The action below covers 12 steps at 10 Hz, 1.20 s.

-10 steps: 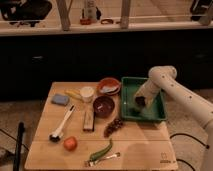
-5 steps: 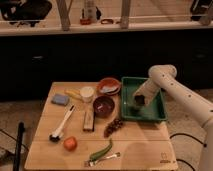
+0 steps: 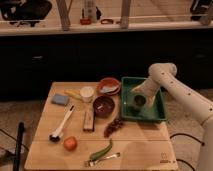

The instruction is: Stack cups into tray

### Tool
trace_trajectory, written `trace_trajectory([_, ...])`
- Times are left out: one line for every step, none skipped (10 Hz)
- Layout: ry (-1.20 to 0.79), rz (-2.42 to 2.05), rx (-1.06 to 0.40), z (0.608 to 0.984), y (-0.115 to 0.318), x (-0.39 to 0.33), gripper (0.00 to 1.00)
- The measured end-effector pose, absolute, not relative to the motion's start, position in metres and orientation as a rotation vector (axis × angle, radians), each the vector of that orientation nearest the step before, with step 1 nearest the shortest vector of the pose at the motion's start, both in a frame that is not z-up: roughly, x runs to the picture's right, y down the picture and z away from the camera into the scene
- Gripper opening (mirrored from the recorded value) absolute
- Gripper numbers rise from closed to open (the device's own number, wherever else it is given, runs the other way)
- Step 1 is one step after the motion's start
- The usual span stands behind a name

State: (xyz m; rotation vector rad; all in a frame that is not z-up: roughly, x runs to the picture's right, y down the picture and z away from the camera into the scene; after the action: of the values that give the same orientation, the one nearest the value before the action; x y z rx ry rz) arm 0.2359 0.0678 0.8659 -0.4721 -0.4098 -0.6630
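1. Barely anything has moved since the earlier frames: your white arm's gripper [image 3: 138, 98] stays low inside the tray [image 3: 154, 114], in its left half.
2. It sits directly over the dark olive-green cup [image 3: 138, 105], a small round handleless cup standing in the tray. You cannot tell whether it is gripping or released.
3. Your tray is shallow, rectangular green plastic with a raised rim, resting at the right rear of the light wooden tabletop [image 3: 145, 150].
4. Your cream-white cup [image 3: 87, 93] stands upright outside the tray, well to its left, just beside the orange bowl [image 3: 109, 86].
5. A wide, smooth, dark red-brown bowl [image 3: 104, 105] sits just in front of them.
6. Nearer the front lie a knobbly dark grape cluster [image 3: 114, 126] and a round red-orange fruit [image 3: 70, 143].
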Motion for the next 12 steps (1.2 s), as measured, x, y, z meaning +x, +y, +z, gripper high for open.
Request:
trace_trajectory([-0.409, -0.662, -0.471, 0.865, 0.066, 0.236, 0.8])
trace_trajectory([-0.408, -0.662, -0.47, 0.864, 0.065, 0.237, 0.8])
trace_trajectory([-0.406, -0.659, -0.469, 0.862, 0.063, 0.238, 0.8])
trace_trajectory([-0.403, -0.655, -0.466, 0.861, 0.061, 0.24, 0.8])
trace_trajectory([-0.398, -0.652, -0.462, 0.859, 0.059, 0.241, 0.8])
trace_trajectory([-0.394, -0.646, -0.459, 0.857, 0.057, 0.243, 0.8])
trace_trajectory([-0.389, -0.637, -0.456, 0.856, 0.054, 0.245, 0.8])
trace_trajectory([-0.381, -0.626, -0.455, 0.855, 0.052, 0.249, 0.8])
trace_trajectory([-0.374, -0.614, -0.455, 0.854, 0.051, 0.252, 0.8])
trace_trajectory([-0.366, -0.599, -0.455, 0.854, 0.05, 0.256, 0.8])
trace_trajectory([-0.357, -0.58, -0.456, 0.853, 0.049, 0.261, 0.8])
trace_trajectory([-0.352, -0.568, -0.456, 0.853, 0.049, 0.264, 0.8])
